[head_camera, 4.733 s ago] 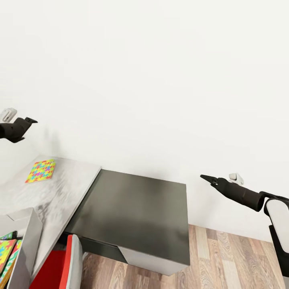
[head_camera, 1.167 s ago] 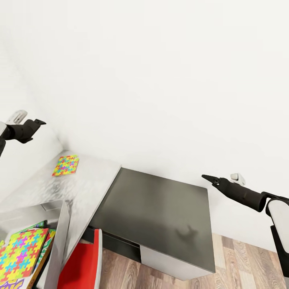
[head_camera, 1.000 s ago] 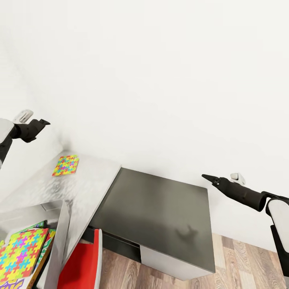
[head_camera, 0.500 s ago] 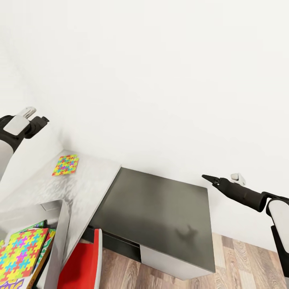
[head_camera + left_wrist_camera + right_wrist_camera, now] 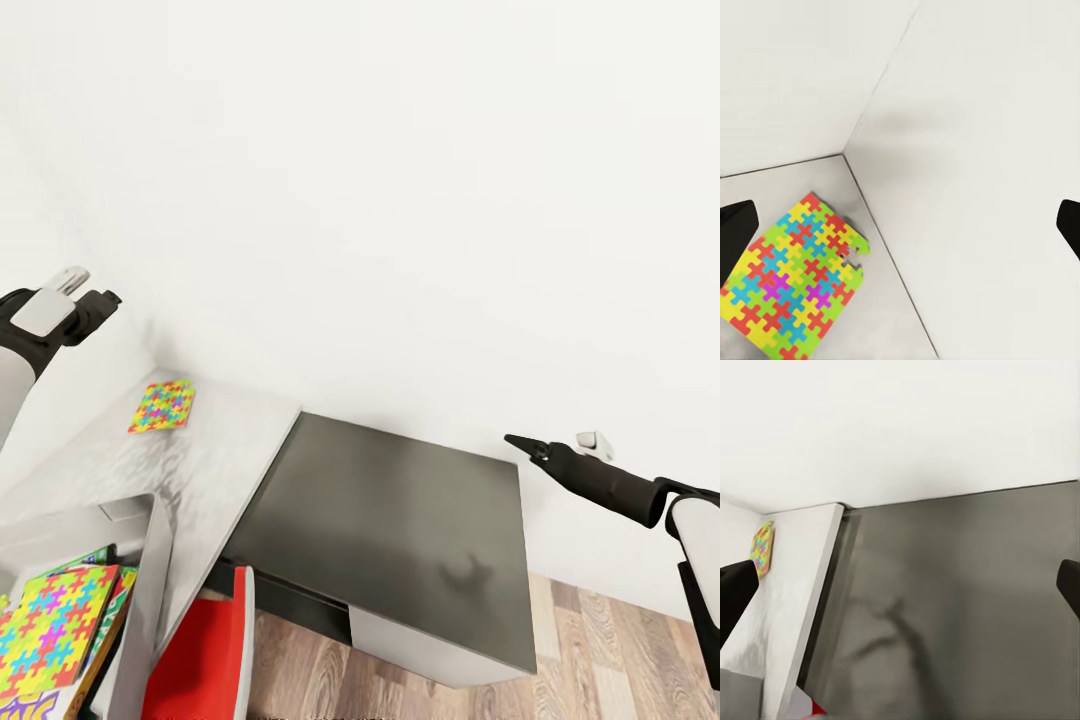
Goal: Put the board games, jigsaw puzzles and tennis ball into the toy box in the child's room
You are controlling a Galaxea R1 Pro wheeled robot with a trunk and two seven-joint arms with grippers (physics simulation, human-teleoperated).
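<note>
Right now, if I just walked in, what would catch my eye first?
Probably the bright jigsaw puzzle lying flat on the pale table near the wall corner, with the left gripper raised above it. Another colourful puzzle sits inside the grey toy box at lower left, beside a red chair.

Bright, even, sharp renders; a soft arm shadow, perhaps, falls on the dark cabinet [image 5: 400, 530].

jigsaw puzzle [image 5: 795, 277] flat on table [image 5: 892, 322] | near wall corner | left gripper [image 5: 900, 225] fingertips spread wide, empty
</note>
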